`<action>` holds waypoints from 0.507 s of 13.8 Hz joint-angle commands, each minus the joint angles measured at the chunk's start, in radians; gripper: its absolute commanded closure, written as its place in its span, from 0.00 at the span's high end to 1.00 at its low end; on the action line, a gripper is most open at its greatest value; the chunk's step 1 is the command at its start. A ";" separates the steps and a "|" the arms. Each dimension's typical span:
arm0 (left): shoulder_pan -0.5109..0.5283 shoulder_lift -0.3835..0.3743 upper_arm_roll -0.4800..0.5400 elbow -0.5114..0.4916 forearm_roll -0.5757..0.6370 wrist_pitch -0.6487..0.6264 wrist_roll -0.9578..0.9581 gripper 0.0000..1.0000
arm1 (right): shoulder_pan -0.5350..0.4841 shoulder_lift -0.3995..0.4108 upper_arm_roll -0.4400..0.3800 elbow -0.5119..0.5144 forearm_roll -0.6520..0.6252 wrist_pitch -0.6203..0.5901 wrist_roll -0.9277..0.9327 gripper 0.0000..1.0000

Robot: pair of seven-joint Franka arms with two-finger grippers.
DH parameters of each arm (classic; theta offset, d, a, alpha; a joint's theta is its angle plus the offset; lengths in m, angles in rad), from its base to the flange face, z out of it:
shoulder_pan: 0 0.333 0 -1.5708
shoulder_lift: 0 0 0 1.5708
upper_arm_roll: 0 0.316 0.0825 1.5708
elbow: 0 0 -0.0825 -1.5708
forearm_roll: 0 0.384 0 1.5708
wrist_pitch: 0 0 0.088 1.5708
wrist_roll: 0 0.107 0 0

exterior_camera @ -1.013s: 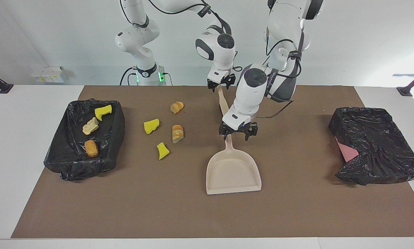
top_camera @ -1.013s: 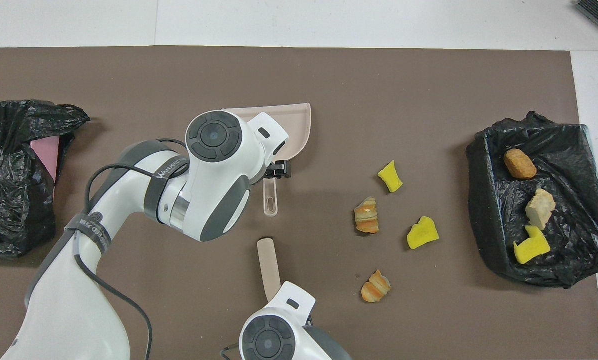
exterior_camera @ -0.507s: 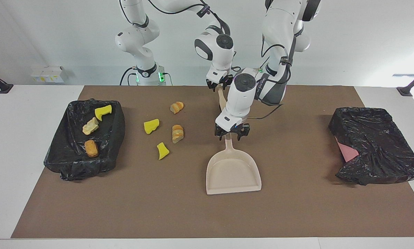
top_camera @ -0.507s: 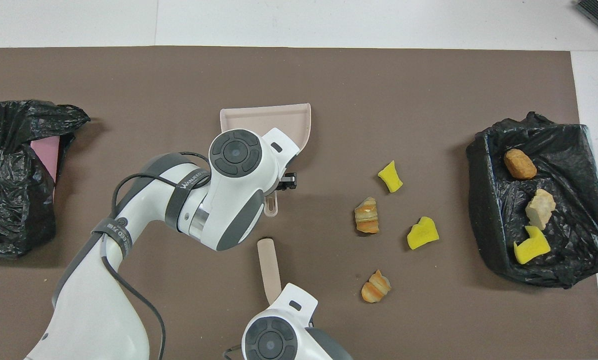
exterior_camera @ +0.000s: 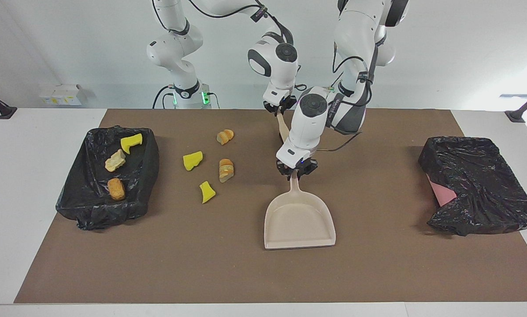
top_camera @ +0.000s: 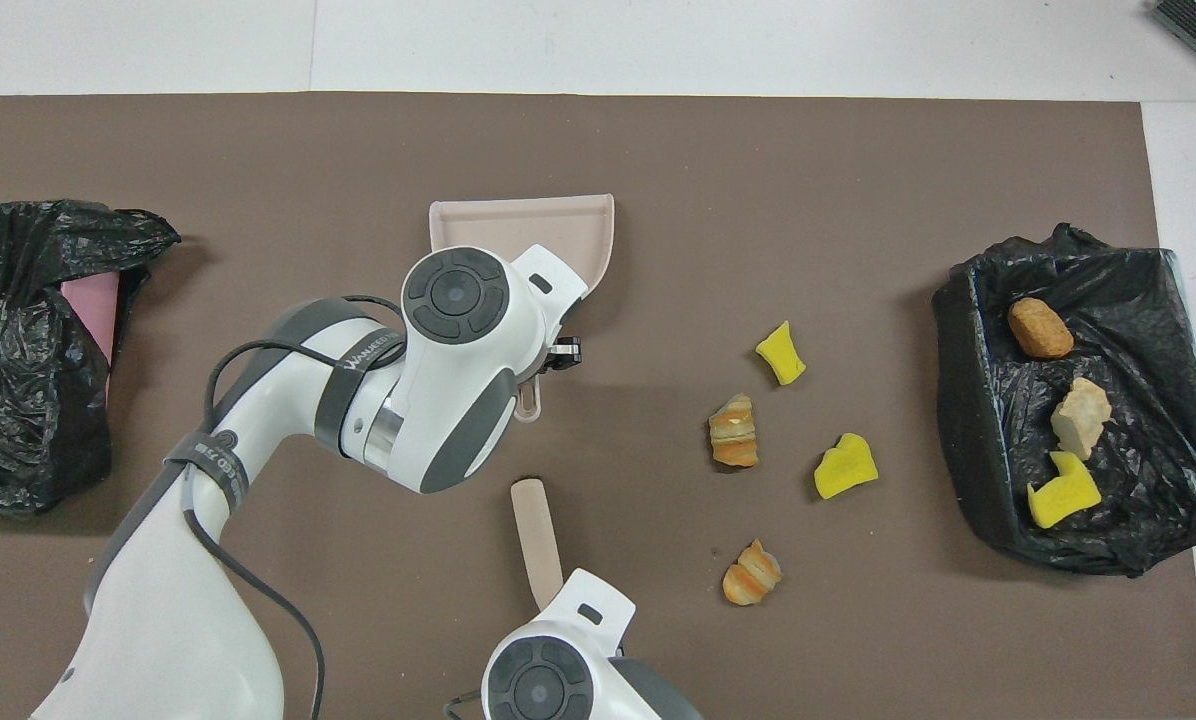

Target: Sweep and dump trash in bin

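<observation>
**Beige dustpan gripped, four scraps left on the mat**

Beige plastic was in both pincers. The left pincer (exterior_camera: 296,171) was closed on the handle of the dustpan (exterior_camera: 299,220), whose scoop lay flat on the brown mat (exterior_camera: 378,273) with its open lip pointing away from the robots. The right pincer (exterior_camera: 282,107) gripped the brush (exterior_camera: 283,127) by its upper end, close to the robots.

Of the trash, four pieces lay loose on the worktop toward the right arm's end: a bread-like piece (exterior_camera: 225,136), a yellow foam chunk (exterior_camera: 192,160), a second bread-like piece (exterior_camera: 226,170) and another yellow chunk (exterior_camera: 207,192). Three more scraps (exterior_camera: 115,162) already sat in the black-lined bin (exterior_camera: 83,211) at that end. A second black-lined bin (exterior_camera: 479,185) stood at the left arm's end.

To sweep well, the pan would probably need turning so its lip faced the loose scraps, pressed flat so nothing slipped beneath. The brush should land on their bin side and draw them in gently, since light foam may bounce.
</observation>
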 commanded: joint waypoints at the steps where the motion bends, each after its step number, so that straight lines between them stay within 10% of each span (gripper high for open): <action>1: 0.047 -0.035 0.000 0.030 -0.003 -0.051 0.062 0.00 | -0.003 -0.072 0.002 -0.011 0.022 -0.005 0.117 0.00; 7: 0.168 -0.112 0.003 0.040 -0.006 -0.240 0.405 0.00 | -0.129 -0.313 -0.005 -0.040 -0.105 -0.294 0.266 0.00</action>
